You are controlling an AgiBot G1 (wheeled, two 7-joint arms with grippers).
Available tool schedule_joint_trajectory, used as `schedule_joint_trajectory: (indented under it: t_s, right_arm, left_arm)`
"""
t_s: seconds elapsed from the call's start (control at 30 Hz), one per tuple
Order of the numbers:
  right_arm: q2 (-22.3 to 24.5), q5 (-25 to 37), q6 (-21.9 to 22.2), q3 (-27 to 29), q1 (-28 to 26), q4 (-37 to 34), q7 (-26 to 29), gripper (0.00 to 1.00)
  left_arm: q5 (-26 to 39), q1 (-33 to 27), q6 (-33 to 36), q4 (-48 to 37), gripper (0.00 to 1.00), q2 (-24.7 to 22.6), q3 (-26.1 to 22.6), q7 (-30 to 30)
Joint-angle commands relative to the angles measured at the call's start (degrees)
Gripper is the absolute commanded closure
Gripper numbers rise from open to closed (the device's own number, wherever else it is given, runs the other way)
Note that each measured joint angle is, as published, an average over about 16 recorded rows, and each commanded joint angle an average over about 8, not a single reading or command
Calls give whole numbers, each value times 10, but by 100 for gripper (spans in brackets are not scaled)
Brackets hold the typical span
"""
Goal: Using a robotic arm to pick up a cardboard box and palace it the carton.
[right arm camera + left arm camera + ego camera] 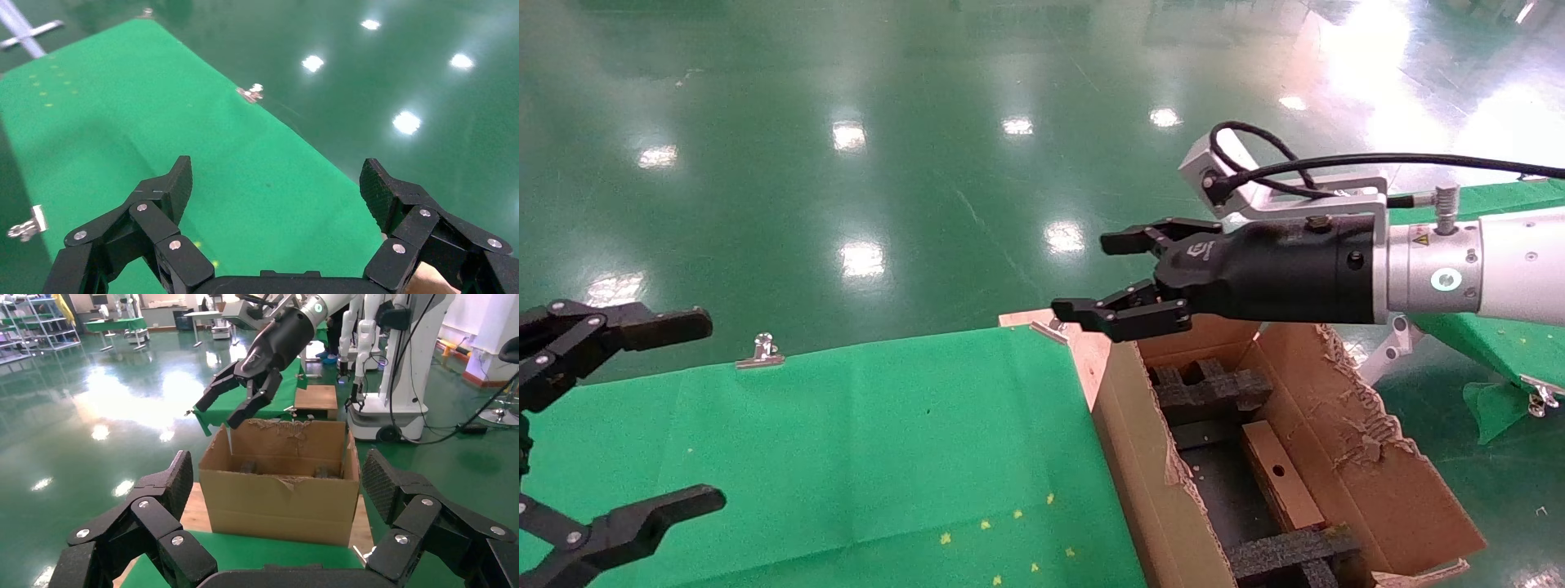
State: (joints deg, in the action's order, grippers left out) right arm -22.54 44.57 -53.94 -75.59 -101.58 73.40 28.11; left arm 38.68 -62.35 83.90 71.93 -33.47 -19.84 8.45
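Observation:
The carton [1344, 425] stands at the right end of the green table, its torn flaps up and black foam inserts [1209, 390] inside. The small cardboard box [1287, 490], flat and brown with a round hole, lies inside the carton between the foam pieces. My right arm's gripper [1095, 276] is open and empty, held above the carton's far left corner. It also shows in the left wrist view [223, 407] above the carton [281, 496]. My left gripper [700, 412] is open and empty at the table's left edge. In the right wrist view the right gripper [275, 184] hangs over green cloth.
The green cloth table [846, 441] has metal clips [758, 353] at its far edge. A second green-covered table [1500, 343] stands on the right. White robots [392, 367] and a wooden box [315, 397] stand beyond the carton in the left wrist view.

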Motion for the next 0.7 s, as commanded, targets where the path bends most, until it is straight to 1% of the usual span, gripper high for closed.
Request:
schedule_joint_trajectory:
  t_s: [0.03,0.7]
  right_arm:
    - [-6,-1,-14,26,18,0,-8,0]
    - [-61,-13,-154,289,194,1,-84,0]
  left_arm:
    - [0,0,0,0,0,0,0,0]
    - [0,0,0,0,0,0,0,0]
